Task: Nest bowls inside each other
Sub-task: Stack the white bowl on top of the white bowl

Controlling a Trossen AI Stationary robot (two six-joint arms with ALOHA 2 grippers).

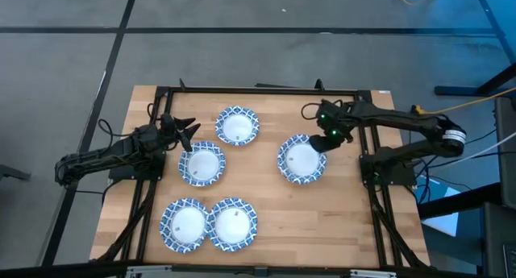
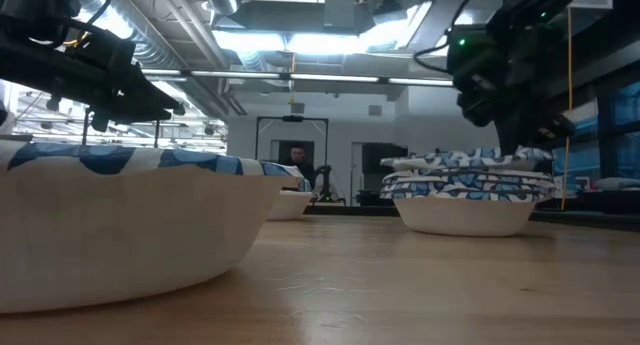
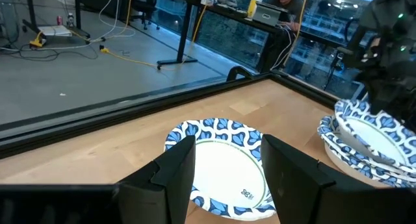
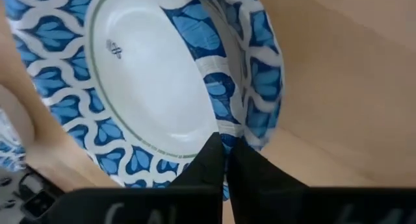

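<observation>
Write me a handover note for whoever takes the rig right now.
Right claw: shut on the rim of the top bowl of the stack, right side of the table.
Left claw: open, empty, hovering left of the far single bowl.
Other single bowls: middle-left, two at the near edge.
Done: several bowls nested in the stack.
Left: release, then nest the four singles.

The table (image 1: 339,221) is pale wood with a visible grain and a soft, satin sheen. The bowls (image 1: 302,159) look like thin paper, matt white inside, with printed blue pattern on the rims; the stack under the right gripper (image 4: 225,160) shows layered, slightly crumpled edges. Both grippers' fingers (image 3: 292,178) look like matt black plastic. The frame (image 1: 258,90) is dark metal.
</observation>
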